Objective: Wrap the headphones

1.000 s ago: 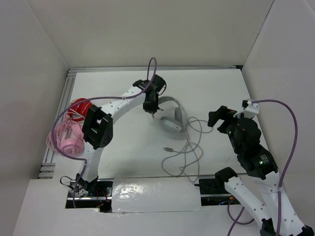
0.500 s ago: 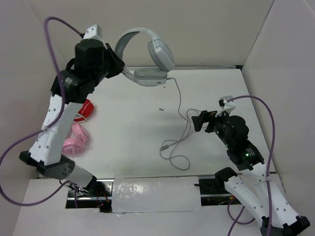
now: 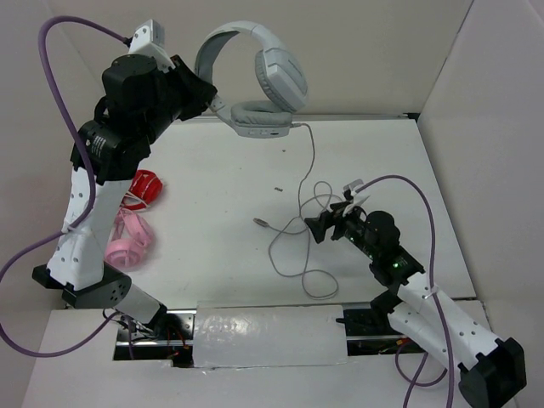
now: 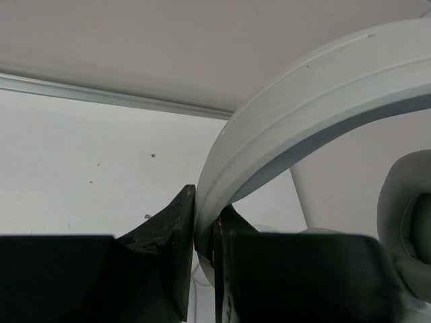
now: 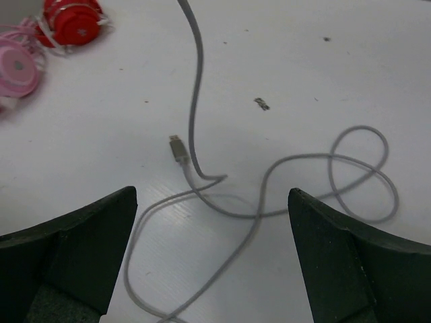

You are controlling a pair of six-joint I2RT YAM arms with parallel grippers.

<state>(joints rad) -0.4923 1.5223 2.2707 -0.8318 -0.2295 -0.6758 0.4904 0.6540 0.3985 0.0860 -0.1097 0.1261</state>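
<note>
The light grey-white headphones (image 3: 263, 85) hang in the air at the back left. My left gripper (image 3: 211, 100) is shut on their headband (image 4: 303, 114), which is pinched between the fingers in the left wrist view (image 4: 205, 202). The thin grey cable (image 3: 310, 161) drops from the lower ear cup to the table and lies in loose loops (image 3: 293, 259). Its plug (image 3: 260, 223) rests on the table. My right gripper (image 3: 319, 225) is open and empty, low over the loops. In the right wrist view (image 5: 212, 202) the cable (image 5: 269, 182) and plug (image 5: 178, 149) lie between the fingers.
Red headphones (image 3: 143, 187) and pink headphones (image 3: 127, 238) lie at the left edge of the table, and both show in the right wrist view (image 5: 71, 17) (image 5: 17, 64). A small dark scrap (image 3: 278, 189) lies mid-table. White walls enclose the table.
My left gripper has lifted the headphones off the table, up to the back left. The cable was dragged left and hangs. My right gripper has moved left and down over the cable loops.
</note>
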